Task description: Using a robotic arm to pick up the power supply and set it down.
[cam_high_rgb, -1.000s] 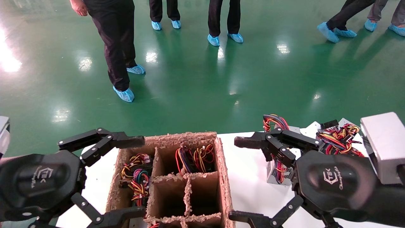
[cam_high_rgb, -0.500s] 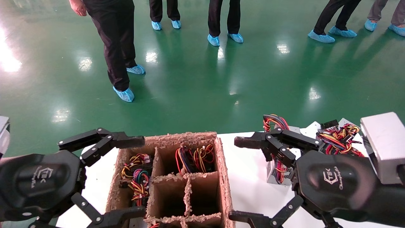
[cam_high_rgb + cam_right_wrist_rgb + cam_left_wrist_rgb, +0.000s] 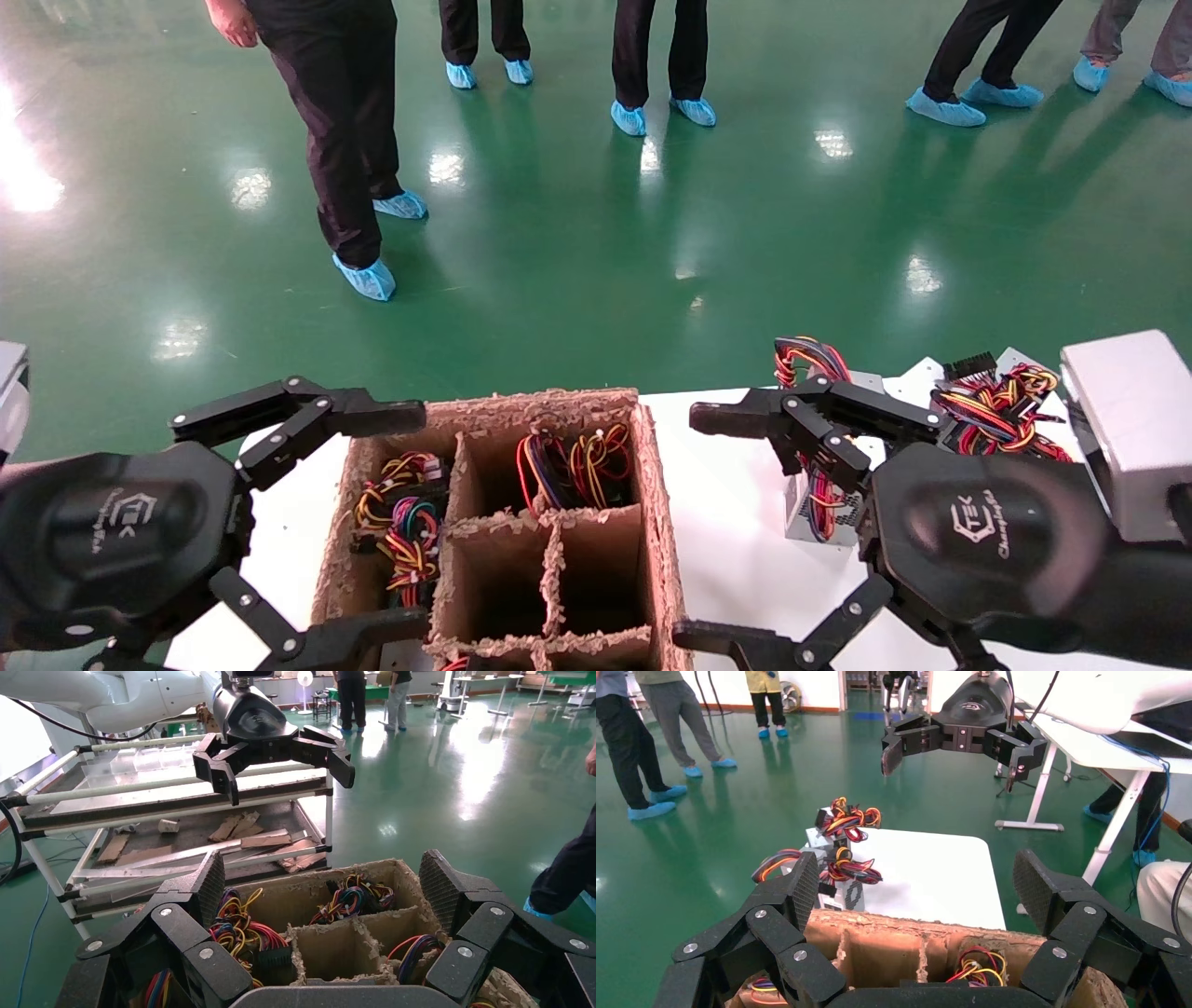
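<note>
One power supply [image 3: 803, 511], a silver box with a honeycomb vent and red and yellow wires, stands on the white table [image 3: 726, 559] to the right of the brown divided cardboard box [image 3: 652, 485]. It also shows in the left wrist view as power supply [image 3: 853, 897]. My right gripper [image 3: 700, 529] hangs open between the box and that supply, holding nothing. On the box's left side my left gripper [image 3: 410, 522] is open and empty too. Wire bundles [image 3: 402, 517] fill the far compartments; the metal bodies under them are hidden.
A second tangle of wires [image 3: 1001, 403] lies at the table's far right corner. Several people in blue shoe covers [image 3: 365, 278] stand on the green floor beyond. A metal rack [image 3: 211, 829] with cardboard scraps stands behind the left arm.
Neither arm has moved. A person at the far back right has shifted their feet.
</note>
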`<state>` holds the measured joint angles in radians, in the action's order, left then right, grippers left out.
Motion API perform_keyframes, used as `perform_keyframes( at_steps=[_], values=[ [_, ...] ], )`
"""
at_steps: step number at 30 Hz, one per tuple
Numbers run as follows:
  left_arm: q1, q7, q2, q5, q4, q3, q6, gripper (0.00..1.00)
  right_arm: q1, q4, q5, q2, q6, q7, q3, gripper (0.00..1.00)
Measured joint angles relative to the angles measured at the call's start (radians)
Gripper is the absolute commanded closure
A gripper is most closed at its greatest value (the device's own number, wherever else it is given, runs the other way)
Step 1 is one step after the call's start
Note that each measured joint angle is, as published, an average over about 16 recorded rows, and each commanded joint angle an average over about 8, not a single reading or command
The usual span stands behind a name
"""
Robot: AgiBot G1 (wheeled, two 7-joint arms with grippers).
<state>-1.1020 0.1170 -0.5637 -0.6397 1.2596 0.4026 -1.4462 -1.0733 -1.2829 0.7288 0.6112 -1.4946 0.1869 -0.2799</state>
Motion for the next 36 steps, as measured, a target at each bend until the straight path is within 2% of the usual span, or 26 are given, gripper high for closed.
perform_keyframes(
  at_steps=[4,5,6,17,27,36],
  values=[
    [0.0,0.0,0.0,0.0,0.0,0.0,0.0,0.86,0.0,0.0,0.001,0.0,0.0,0.0,0.0,0.0],
    [0.0,0.0,0.0,0.0,0.0,0.0,0.0,0.95,0.0,0.001,0.001,0.0,0.0,0.0,-0.001,0.0],
    [0.0,0.0,0.0,0.0,0.0,0.0,0.0,1.0,0.0,0.002,0.002,0.001,0.0,-0.001,-0.001,0.0],
    [0.0,0.0,0.0,0.0,0.0,0.0,0.0,1.0,-0.014,0.002,0.077,0.016,-0.019,-0.014,-0.043,0.0],
    [0.0,0.0,0.0,0.0,0.0,0.0,0.0,1.0,-0.038,-0.025,0.205,0.049,-0.052,-0.028,-0.134,0.0],
    [0.0,0.0,0.0,0.0,0.0,0.0,0.0,1.0,-0.047,-0.031,0.28,0.084,-0.053,-0.042,-0.212,0.0]
  ],
)
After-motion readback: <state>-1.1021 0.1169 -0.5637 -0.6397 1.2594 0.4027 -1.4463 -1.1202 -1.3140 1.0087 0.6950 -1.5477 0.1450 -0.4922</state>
